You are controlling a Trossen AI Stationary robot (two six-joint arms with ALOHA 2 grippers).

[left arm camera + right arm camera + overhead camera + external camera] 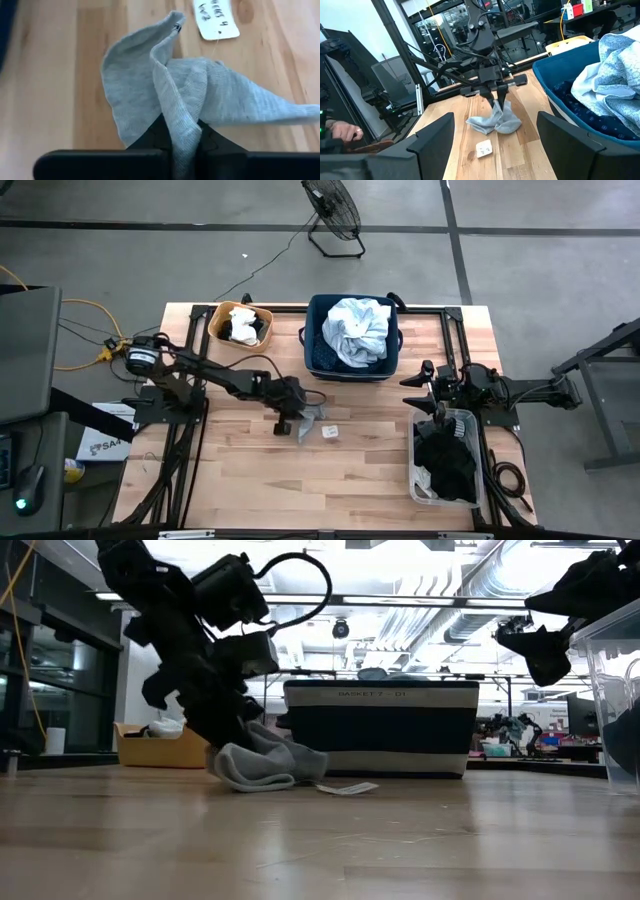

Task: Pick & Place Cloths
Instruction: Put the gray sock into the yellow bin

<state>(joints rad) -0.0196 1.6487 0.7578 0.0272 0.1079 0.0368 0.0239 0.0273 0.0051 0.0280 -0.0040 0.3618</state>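
High view: sorting judged partly done, one grey sock (309, 423) in hand.
The sock is pinched in the closed left hand (293, 418), trailing on the worktop (250, 480) beneath; the right hand (428, 385), parked well apart, is spread open.

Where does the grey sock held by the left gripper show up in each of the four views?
High view: grey sock at table centre, below the navy bin.
Low view: left of centre, before the bin.
Left wrist view: fills the middle, pinched by the left gripper.
Right wrist view: centre.
Shared landmark: white tag.
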